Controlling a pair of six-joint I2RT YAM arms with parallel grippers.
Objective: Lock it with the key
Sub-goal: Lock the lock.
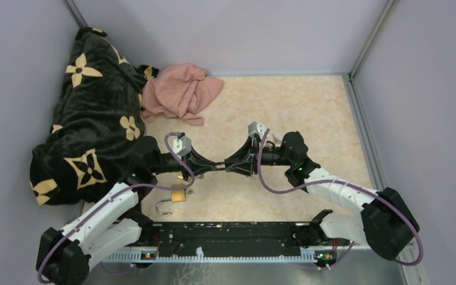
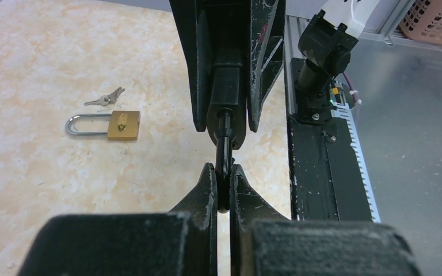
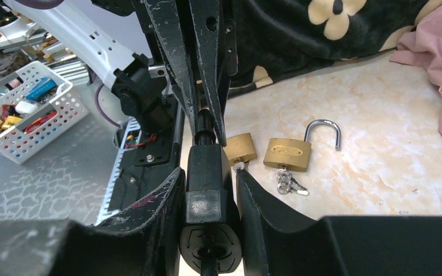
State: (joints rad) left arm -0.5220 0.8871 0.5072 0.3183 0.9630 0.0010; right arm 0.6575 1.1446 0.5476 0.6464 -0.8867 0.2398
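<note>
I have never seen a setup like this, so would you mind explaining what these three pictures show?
Two robot arms are bolted at a table's near edge. The overhead picture looks down on both: left arm, right arm. The other two pictures come from a camera on each wrist, looking along that arm's own tool. The right tool is closed on a black lock. The left tool pinches a thin black piece sticking out of it, possibly its key. On the table lie an open brass padlock, small keys, a second brass lock, a dark flowered blanket and a pink cloth.
</note>
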